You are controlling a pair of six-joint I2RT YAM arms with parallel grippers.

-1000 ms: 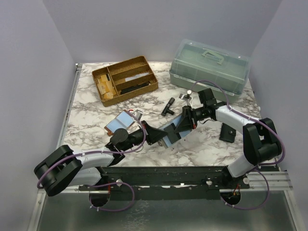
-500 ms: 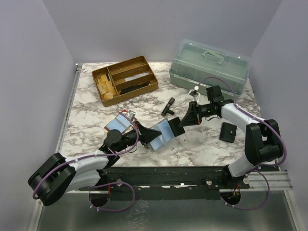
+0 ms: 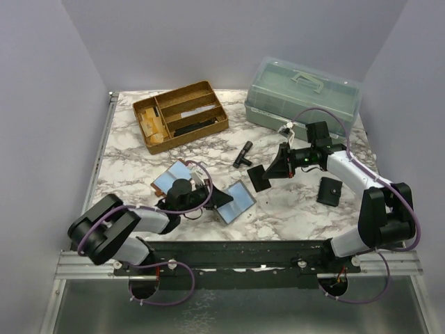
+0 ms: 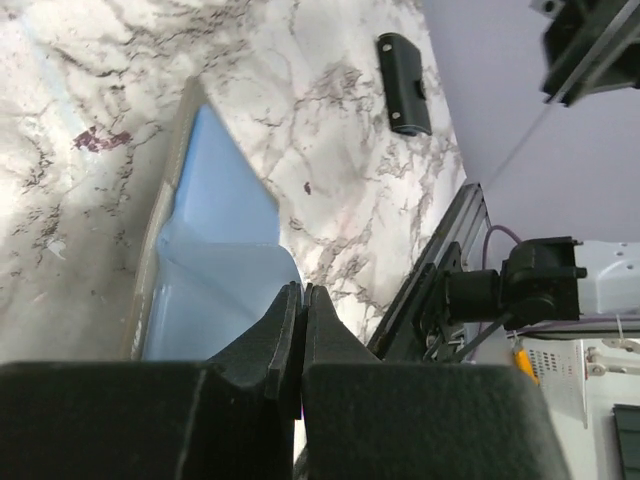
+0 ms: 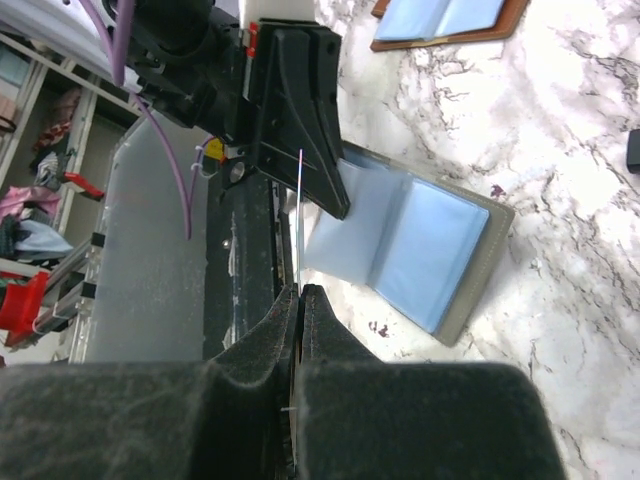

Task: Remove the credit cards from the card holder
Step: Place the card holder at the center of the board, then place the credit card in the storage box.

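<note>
One card out; others judged left inside.
It sat clamped edge-on in the right hand, clear of the holder; the left hand gripped the holder's sleeve.

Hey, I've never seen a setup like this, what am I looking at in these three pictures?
Two robot arms are bolted at the table's near edge. One picture looks down from above; the other two come from a camera on each wrist, their own dark fingers at the bottom. On the marble table lie an open card holder, a second holder, a wooden tray, a lidded plastic box and a black pouch. The left gripper is shut on the first holder's clear sleeve. The right gripper pinches a thin card, seen edge-on.
</note>
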